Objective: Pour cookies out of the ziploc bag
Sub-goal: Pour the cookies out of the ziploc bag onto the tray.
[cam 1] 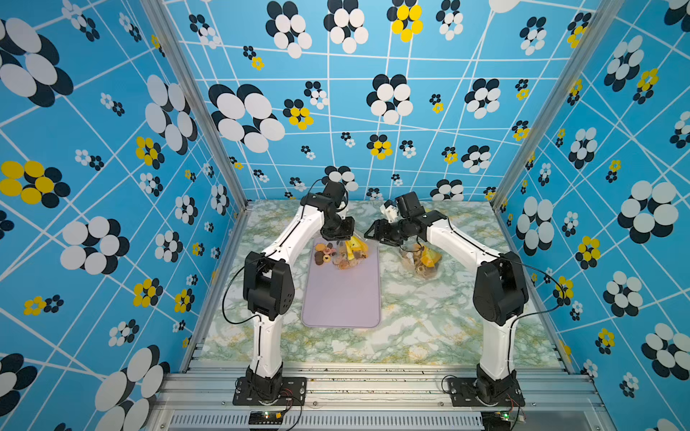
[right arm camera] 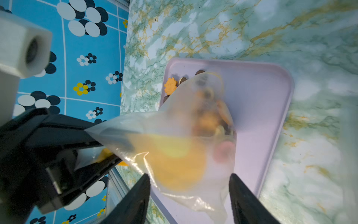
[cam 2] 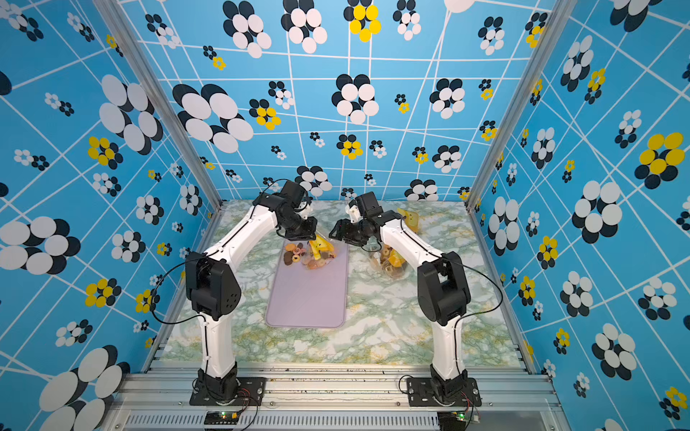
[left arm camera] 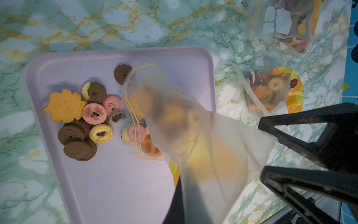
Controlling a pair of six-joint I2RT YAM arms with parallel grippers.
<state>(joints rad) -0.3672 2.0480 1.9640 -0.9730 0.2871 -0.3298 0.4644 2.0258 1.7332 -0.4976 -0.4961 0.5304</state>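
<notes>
Looking down at a green-and-gold marble table (cam 1: 429,317) with a flat lavender tray (cam 1: 341,298) lying long-ways in the middle. Using the tray as the anchor from here on.

Next biggest: a frosted ziploc bag (left arm camera: 193,135) hanging over the tray's far end, tipped mouth-down, with the yellow zip line gaping just above the tray floor. Pinched at one bottom corner by the left gripper (left arm camera: 260,150), clamped tight on the plastic. Right gripper (right arm camera: 188,180) moving and closing at the bag's other bottom corner, just off the tray's far right corner, with jaws spread either side of the plastic and not clamped. Can't tell about actual contact.

Also spotting a couple more filled bags (left arm camera: 271,89) lying off the tray's right side.

Now the cookies (left arm camera: 95,113): roughly ten already out, in a loose heap by the tray's far left corner, right at the bag mouth. Mostly coin-like rounds: dark chocolate discs with a spoke pattern, pink ones with brown centres, a pale yellow ring, one half cream and half brown. Plus an orange leaf-shaped biscuit (left arm camera: 64,105) on the heap's side nearest the tray's left rim. Plenty more inside the bag, showing as blurry orange, brown and pink blobs near the mouth, with a big yellow-orange patch deeper in.
</notes>
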